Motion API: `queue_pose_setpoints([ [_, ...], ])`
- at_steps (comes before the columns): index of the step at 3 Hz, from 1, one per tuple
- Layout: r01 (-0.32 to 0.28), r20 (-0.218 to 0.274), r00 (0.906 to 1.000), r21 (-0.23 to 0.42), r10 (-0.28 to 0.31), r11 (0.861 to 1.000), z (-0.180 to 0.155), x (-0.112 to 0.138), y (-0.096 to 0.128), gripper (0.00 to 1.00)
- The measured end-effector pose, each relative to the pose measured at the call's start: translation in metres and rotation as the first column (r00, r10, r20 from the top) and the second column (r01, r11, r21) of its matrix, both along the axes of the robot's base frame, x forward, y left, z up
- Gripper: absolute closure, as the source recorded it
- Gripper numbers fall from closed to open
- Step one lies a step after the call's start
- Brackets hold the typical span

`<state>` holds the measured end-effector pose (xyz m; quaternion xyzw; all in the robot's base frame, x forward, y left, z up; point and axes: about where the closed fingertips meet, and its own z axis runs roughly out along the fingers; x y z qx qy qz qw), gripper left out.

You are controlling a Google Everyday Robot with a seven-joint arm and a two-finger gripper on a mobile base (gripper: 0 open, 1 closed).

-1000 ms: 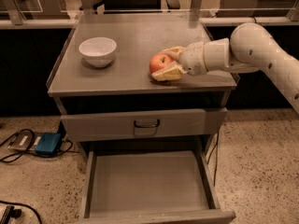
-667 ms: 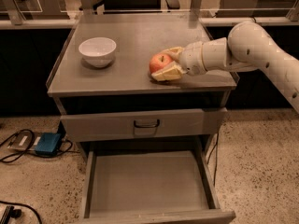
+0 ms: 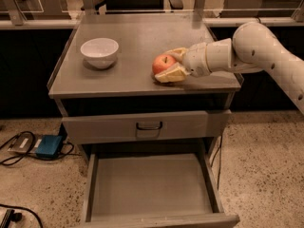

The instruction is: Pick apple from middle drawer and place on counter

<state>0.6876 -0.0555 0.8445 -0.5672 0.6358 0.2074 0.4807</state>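
Note:
The red-orange apple (image 3: 163, 63) rests on the grey counter (image 3: 137, 37), right of its middle and near the front edge. My gripper (image 3: 165, 66) reaches in from the right on a white arm, its yellowish fingers (image 3: 171, 74) half open around the apple, one behind it and one in front. The middle drawer (image 3: 147, 184) is pulled open below, and its bare grey floor holds nothing.
A white bowl (image 3: 99, 51) stands on the counter's left half. A closed drawer front with a dark loop handle (image 3: 148, 126) sits above the open drawer. A blue box with cables (image 3: 47, 146) lies on the speckled floor at the left.

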Motion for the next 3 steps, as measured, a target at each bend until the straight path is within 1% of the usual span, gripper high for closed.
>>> queue_pose_setpoints([
  [1,0.0,0.0,1.0,0.0,0.0,1.0,0.0,0.0,0.0,0.19],
  [2,0.0,0.0,1.0,0.0,0.0,1.0,0.0,0.0,0.0001,0.0],
  [3,0.0,0.0,1.0,0.0,0.0,1.0,0.0,0.0,0.0001,0.0],
])
